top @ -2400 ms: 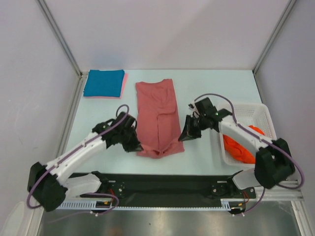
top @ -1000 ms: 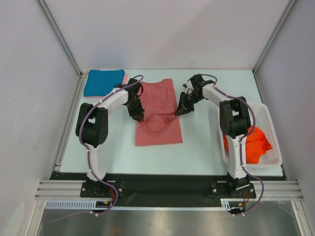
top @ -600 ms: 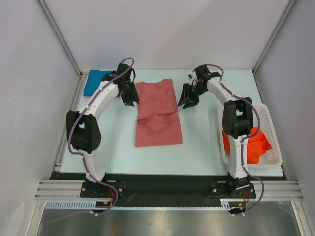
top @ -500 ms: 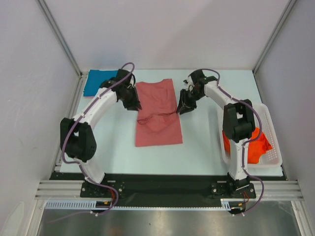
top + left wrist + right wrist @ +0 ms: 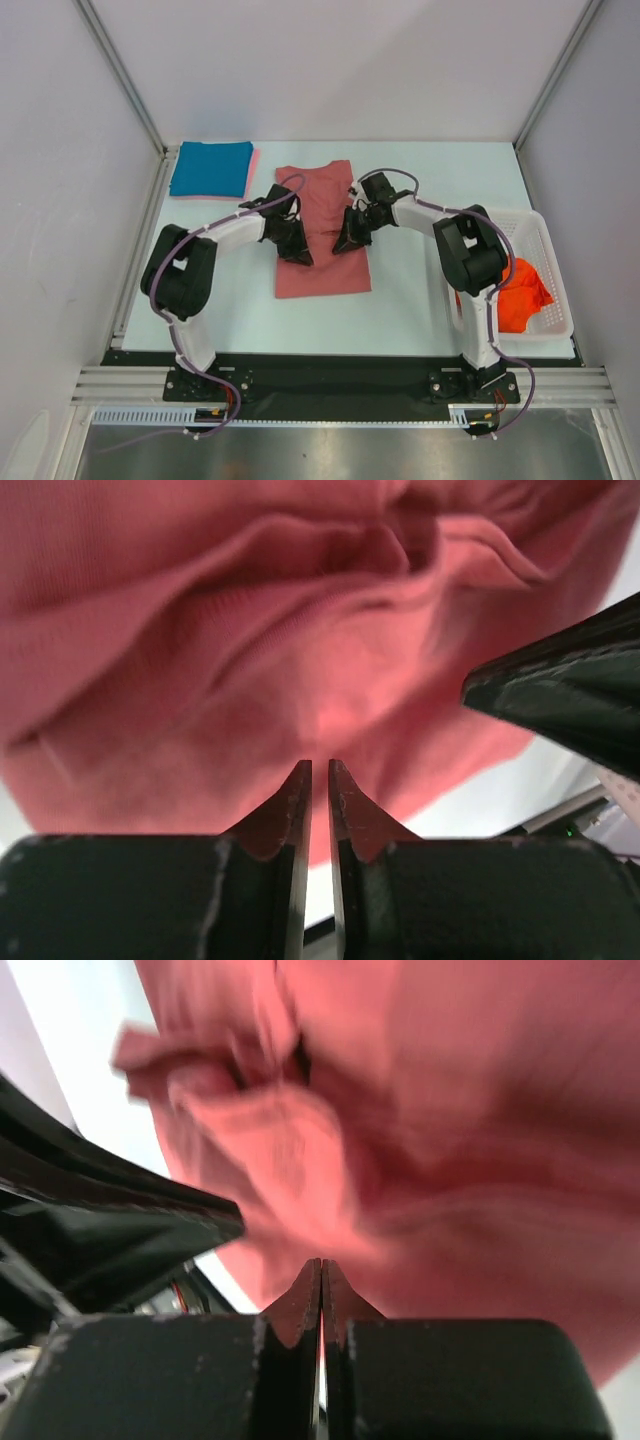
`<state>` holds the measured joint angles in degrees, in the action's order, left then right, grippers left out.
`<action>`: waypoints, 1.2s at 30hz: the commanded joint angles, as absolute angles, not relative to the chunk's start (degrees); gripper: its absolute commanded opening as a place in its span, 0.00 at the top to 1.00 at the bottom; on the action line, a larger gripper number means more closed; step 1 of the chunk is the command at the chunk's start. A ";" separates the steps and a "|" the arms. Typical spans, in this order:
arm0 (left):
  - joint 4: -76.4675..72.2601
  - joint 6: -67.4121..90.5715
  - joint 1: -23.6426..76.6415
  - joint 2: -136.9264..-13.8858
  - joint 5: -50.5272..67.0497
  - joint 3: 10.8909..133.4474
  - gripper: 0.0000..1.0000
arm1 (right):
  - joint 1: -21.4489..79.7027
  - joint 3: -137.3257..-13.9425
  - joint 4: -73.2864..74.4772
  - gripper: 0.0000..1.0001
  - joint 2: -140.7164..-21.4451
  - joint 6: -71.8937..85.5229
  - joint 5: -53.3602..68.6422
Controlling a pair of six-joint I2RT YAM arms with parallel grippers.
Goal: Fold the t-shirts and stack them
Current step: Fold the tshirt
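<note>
Lying lengthwise at the middle of the table point(image 5: 420, 290), the salmon-red t-shirt point(image 5: 325, 272) was a long soft rectangle, flat and smooth toward the near edge and puckered into ridges across its middle. In the wrist views its weave looked finely ribbed, heaped in rounded folds.

The left gripper point(image 5: 297, 250) sat on the shirt just left of its centre line. Its black fingers were drawn almost together with only a thin slit between them, and I could not tell whether a fold was nipped there. The right gripper point(image 5: 347, 240) pressed on the cloth right of the centre line, its jaws clenched tight; cloth may have been caught between them, but the blur hid it.

At the far left corner lay the teal-blue t-shirt point(image 5: 211, 168), folded square, with a strip of the light pink t-shirt point(image 5: 254, 166) showing beneath it. Against the right edge stood the white lattice basket point(image 5: 530, 225) of rigid plastic, holding crumpled orange-red t-shirts point(image 5: 520, 292).

Half a second earlier both grippers stood farther back, just outside the shirt's two long borders; they had since come nearer and inward onto the cloth. The shirt's outline had hardly changed.
</note>
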<state>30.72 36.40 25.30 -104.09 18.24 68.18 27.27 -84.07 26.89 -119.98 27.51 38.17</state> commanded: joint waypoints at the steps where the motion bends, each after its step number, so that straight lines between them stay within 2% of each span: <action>1: 25.24 35.34 24.61 -106.34 17.67 70.84 0.84 | 25.50 -83.85 14.43 1.00 -122.95 31.72 40.17; 9: 22.68 31.30 19.00 -112.32 16.79 72.95 0.84 | 20.48 -89.99 8.62 1.00 -130.86 33.66 41.13; 16: 26.54 25.14 13.98 -119.70 15.99 87.24 0.81 | 16.53 -96.59 9.40 1.00 -135.88 34.28 41.31; 20: 29.71 23.12 13.27 -122.27 18.18 93.95 0.82 | 16.52 -96.86 12.90 1.00 -132.73 33.32 42.89; 26: 28.39 25.84 15.20 -112.34 23.64 87.64 0.74 | 17.84 -92.29 23.72 1.00 -123.59 26.63 42.19; 30: 28.83 26.37 15.73 -104.61 22.51 82.36 0.70 | 18.81 -89.65 26.45 1.00 -117.61 26.19 41.31; 36: 30.15 25.14 15.56 -104.94 21.09 79.28 0.69 | 25.22 -91.22 24.08 1.00 -119.44 31.45 42.71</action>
